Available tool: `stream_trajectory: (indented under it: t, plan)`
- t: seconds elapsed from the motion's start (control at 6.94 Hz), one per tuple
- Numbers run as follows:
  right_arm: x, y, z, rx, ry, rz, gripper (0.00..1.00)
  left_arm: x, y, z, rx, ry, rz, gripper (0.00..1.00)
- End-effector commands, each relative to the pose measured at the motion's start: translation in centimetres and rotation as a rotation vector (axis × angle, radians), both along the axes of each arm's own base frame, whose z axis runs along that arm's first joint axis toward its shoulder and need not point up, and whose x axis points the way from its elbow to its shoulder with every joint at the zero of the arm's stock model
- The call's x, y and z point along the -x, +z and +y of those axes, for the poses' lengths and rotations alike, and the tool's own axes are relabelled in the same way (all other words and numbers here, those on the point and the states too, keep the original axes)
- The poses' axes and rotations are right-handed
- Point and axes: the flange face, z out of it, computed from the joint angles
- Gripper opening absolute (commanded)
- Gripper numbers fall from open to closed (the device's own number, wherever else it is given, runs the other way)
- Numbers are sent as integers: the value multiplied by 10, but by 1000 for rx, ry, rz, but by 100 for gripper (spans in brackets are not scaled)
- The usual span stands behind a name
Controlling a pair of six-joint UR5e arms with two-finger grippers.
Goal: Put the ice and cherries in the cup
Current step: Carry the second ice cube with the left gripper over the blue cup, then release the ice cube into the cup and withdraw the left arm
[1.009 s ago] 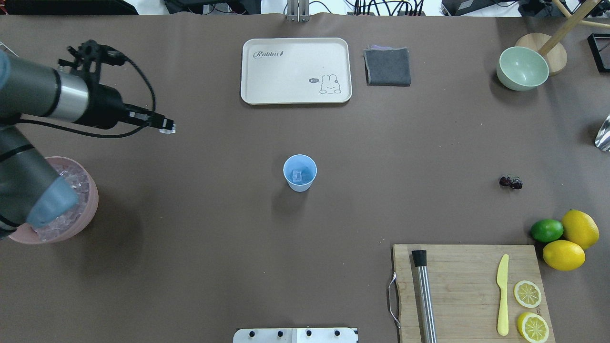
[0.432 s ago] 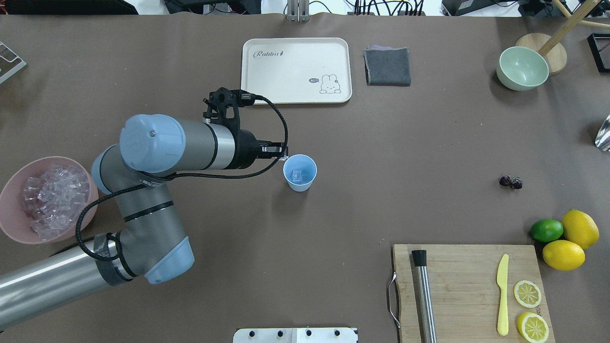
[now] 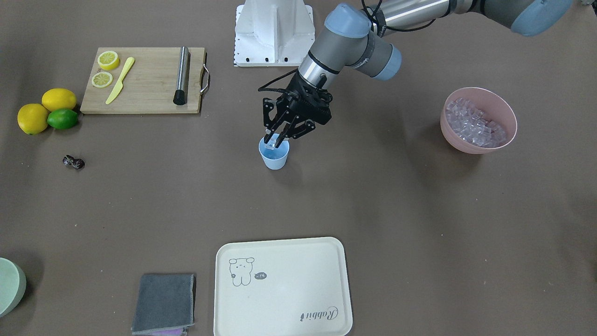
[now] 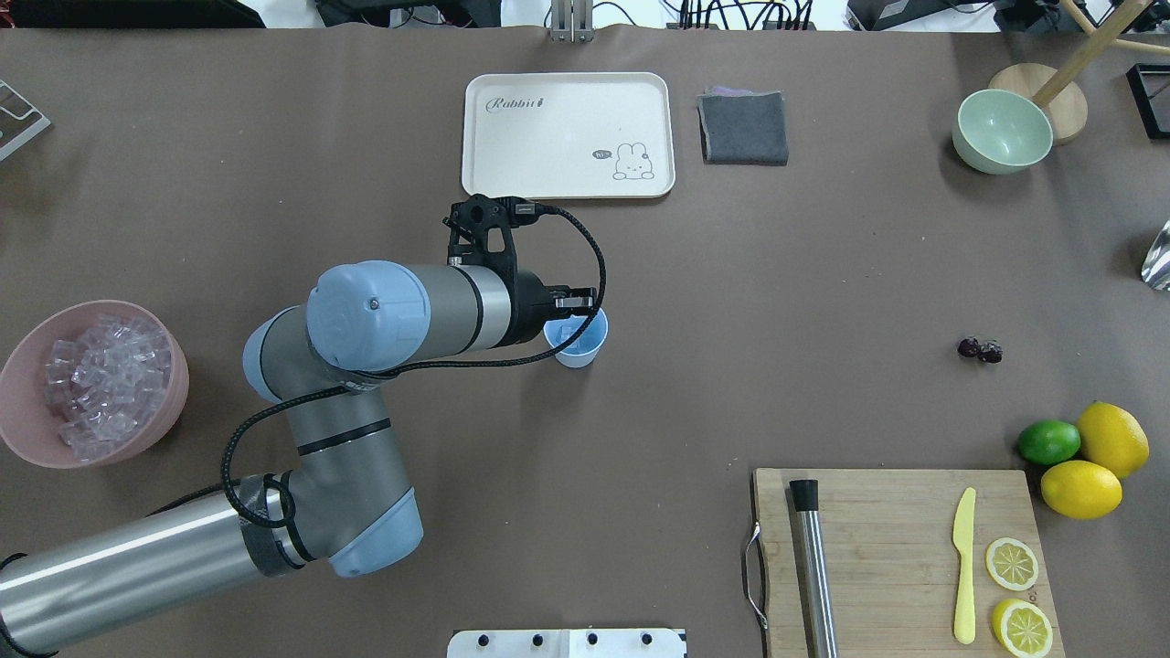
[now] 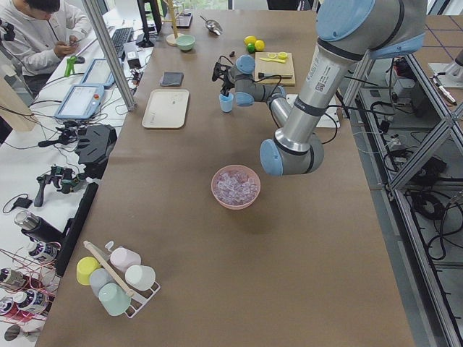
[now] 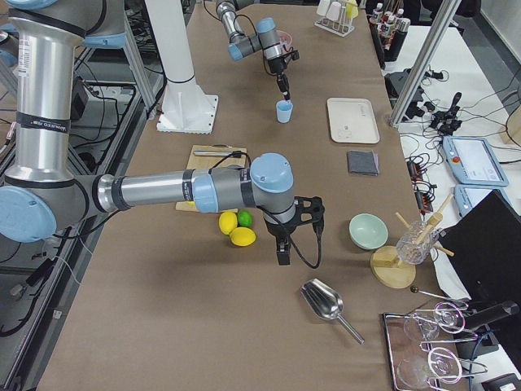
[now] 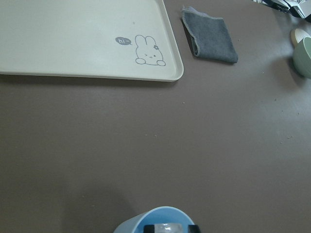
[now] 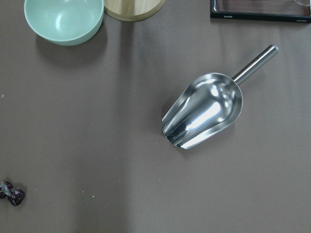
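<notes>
I see my left arm [image 4: 402, 315] as silver-grey tubes with pale blue joint caps, and a black cable [image 4: 599, 260] looping to the black left claw [image 3: 274, 140]; the right arm [image 6: 163, 191] matches.

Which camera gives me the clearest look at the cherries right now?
Overhead exterior: the cherries lie in the open, fully visible. Front-facing shows them similarly; the right wrist view catches them at its bottom-left edge; the side views show too little.

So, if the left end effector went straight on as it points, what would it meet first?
Probably the cup: its open mouth lies right under the left end effector, though depth is unclear.
</notes>
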Motion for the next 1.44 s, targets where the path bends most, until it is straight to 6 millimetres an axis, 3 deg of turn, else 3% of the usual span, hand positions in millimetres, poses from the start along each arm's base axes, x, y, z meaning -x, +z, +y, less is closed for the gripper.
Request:
stream_trajectory:
  t: [0.0, 0.14, 0.29, 0.43, 0.58, 0.72, 0.86, 1.15, 1.3]
  plan:
    - [0, 1, 0, 3, 0, 0, 100, -5, 0, 5, -3, 0, -2, 12]
    - [1, 1, 0, 3, -2, 0, 100, -3, 3, 5, -5, 3, -6, 55]
    - [1, 1, 0, 3, -2, 0, 100, -2, 9, 4, -3, 3, -13, 86]
    - [1, 1, 0, 3, -2, 0, 100, 2, 9, 5, -3, 3, -9, 97]
    - [1, 1, 0, 2, -2, 0, 100, 16, 16, 10, -5, 3, -8, 97]
    - [1, -2, 0, -4, -2, -1, 100, 43, 45, 22, -17, 18, -51, 97]
    - [1, -2, 0, -3, -1, 0, 100, 93, 59, 29, -43, 59, -102, 97]
    - [1, -2, 0, -6, -2, 0, 100, 185, 99, 5, -95, 104, -293, 98]
    - [1, -2, 0, -4, -1, 2, 100, 244, 111, -35, -99, 148, -370, 98]
